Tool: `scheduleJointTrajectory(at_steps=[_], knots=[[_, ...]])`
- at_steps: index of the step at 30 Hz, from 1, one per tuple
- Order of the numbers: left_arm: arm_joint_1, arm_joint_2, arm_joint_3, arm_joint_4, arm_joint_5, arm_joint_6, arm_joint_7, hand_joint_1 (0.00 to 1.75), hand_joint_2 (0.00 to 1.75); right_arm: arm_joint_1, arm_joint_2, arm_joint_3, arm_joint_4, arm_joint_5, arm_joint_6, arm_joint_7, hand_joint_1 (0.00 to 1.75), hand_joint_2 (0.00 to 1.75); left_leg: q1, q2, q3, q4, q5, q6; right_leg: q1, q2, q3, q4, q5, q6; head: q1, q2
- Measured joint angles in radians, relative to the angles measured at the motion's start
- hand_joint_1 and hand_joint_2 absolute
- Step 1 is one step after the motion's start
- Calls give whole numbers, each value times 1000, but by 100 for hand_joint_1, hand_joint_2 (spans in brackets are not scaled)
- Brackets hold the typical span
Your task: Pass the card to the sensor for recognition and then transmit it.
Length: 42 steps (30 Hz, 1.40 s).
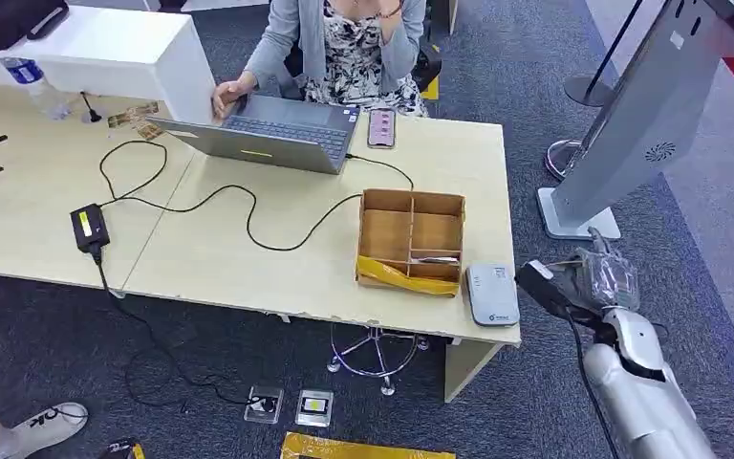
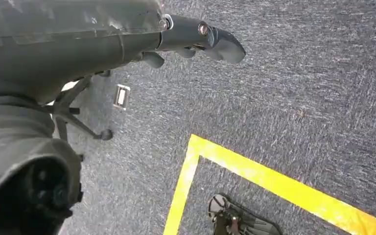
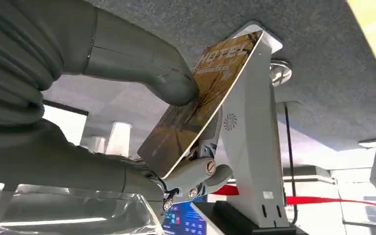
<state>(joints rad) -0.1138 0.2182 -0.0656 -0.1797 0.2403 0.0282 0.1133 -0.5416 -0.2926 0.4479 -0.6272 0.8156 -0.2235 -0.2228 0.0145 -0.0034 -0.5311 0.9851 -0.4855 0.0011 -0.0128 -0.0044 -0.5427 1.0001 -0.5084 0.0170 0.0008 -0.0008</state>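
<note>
Fingers (image 3: 203,171) of the right hand (image 3: 127,127) press the hotel card (image 3: 200,105) from below while the thick thumb pushes on its printed face, so in the right wrist view the card is pinched firmly and stands tilted, with a grey kiosk stand (image 3: 254,161) behind it. From the head view, the right hand (image 1: 600,277) is beside the end of the desk (image 1: 248,258), just off its edge, and the small grey card reader (image 1: 492,294) lies on the desk corner next to a cardboard organiser box (image 1: 411,239); the card itself is too thin to see clearly there. I judge the step in hand is to bring the card over this reader. To do it well, the wrist should turn so the card lies flat and parallel to the reader's top, then come low and wait for recognition, without the pinch becoming loose. A person with a laptop (image 1: 268,134) sits at the far side. In the left wrist view, the left hand (image 2: 196,41) hangs above the carpet with fingers stretched out nearly straight, holding nothing.
</note>
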Motion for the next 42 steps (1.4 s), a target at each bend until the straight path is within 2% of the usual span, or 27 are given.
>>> scheduleJointTrajectory(at_steps=[5,11,18,30,42], knots=[[0,0,-4,0,0,-1,0,0,0,28,2,0,-39,0,26,29,175,175,0,0,0,0,0,0,0,0,0,0,0,0,0,0],[0,-1,-8,0,-1,-3,0,0,0,46,8,2,-77,3,28,29,175,175,0,0,0,0,0,0,0,0,0,0,0,0,0,0],[-1,-1,-22,1,-1,-5,1,0,0,73,24,7,-142,41,86,44,175,175,0,0,0,0,0,0,0,0,0,0,0,0,0,0],[-1,0,-29,1,-9,-6,9,0,0,106,35,20,-157,29,87,35,175,175,0,0,0,0,0,0,0,0,0,0,0,0,0,0],[-1,16,-49,1,-18,-11,7,0,0,67,35,31,-95,33,63,2,175,175,0,0,0,0,0,0,0,0,0,0,0,0,0,0]])
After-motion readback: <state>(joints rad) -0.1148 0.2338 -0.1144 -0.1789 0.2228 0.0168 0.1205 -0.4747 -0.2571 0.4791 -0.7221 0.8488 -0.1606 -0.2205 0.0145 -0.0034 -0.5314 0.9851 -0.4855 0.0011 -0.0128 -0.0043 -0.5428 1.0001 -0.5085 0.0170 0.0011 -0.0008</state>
